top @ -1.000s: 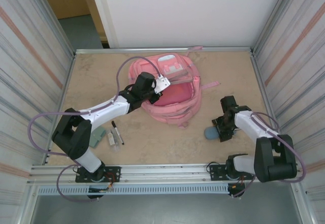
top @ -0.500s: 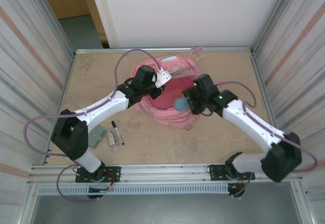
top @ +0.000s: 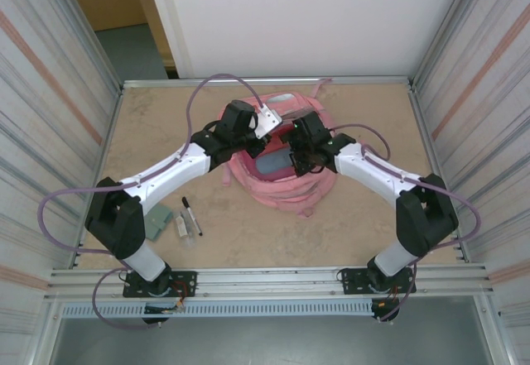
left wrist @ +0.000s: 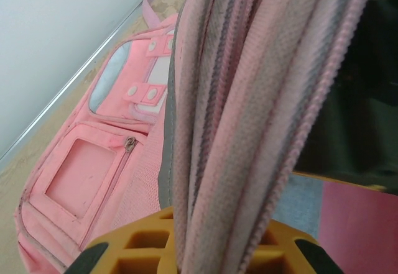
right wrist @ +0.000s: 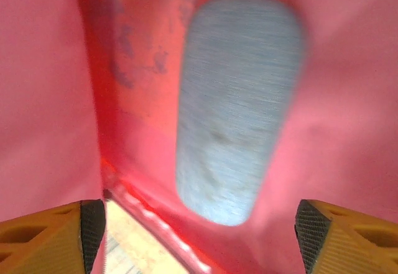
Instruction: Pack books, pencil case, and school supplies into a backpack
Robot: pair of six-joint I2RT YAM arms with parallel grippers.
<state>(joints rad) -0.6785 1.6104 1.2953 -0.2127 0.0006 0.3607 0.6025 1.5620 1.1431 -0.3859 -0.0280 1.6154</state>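
The pencil case lands inside the backpack.
The right gripper, carrying it a moment ago, now gapes wide above it; the left gripper pinches the backpack's rim open. One item packed.

You had bright, even light on the table, with soft shadows. Your right wrist view smeared the pencil case in red glow; the backpack fabric nearest your left wrist was unfocused.

The right gripper has swung in from the near right to above the backpack, jaws now spread, and the pencil case lies inside it, seemingly released.
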